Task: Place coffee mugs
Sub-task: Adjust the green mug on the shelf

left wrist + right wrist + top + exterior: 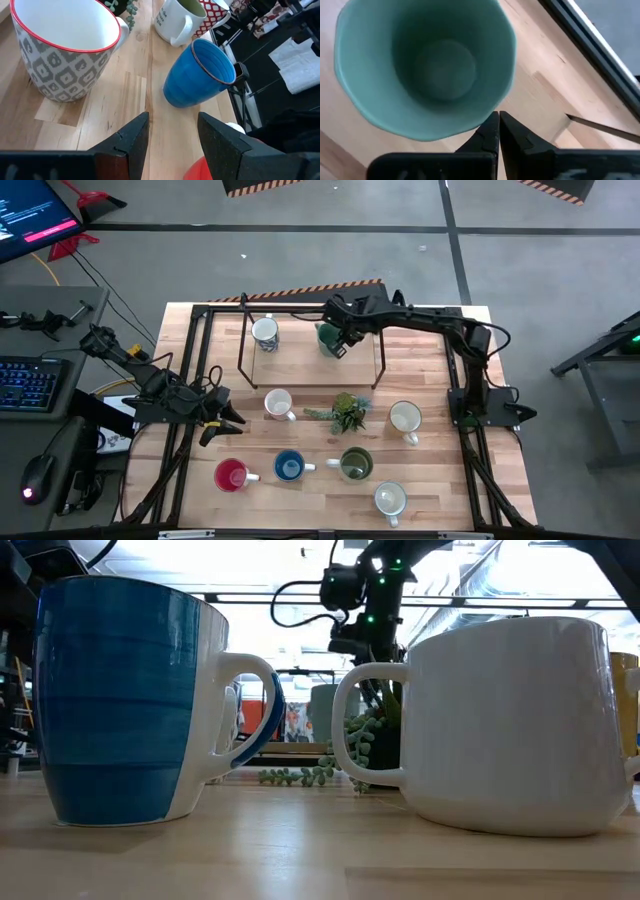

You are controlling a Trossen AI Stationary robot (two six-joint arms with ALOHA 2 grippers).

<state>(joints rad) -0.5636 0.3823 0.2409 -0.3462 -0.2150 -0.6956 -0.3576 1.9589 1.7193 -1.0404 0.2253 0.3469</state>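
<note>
Right fingers (498,131) pinched shut beside the teal mug (425,65) (not gripping it) — left fingers (172,145) part open.

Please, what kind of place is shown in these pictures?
Probably a robotics lab or workshop, not a kitchen. A wooden table carries two arms on black frames, on a grey concrete floor with striped hazard tape. A keyboard, mouse and monitor stand beside it.
</note>
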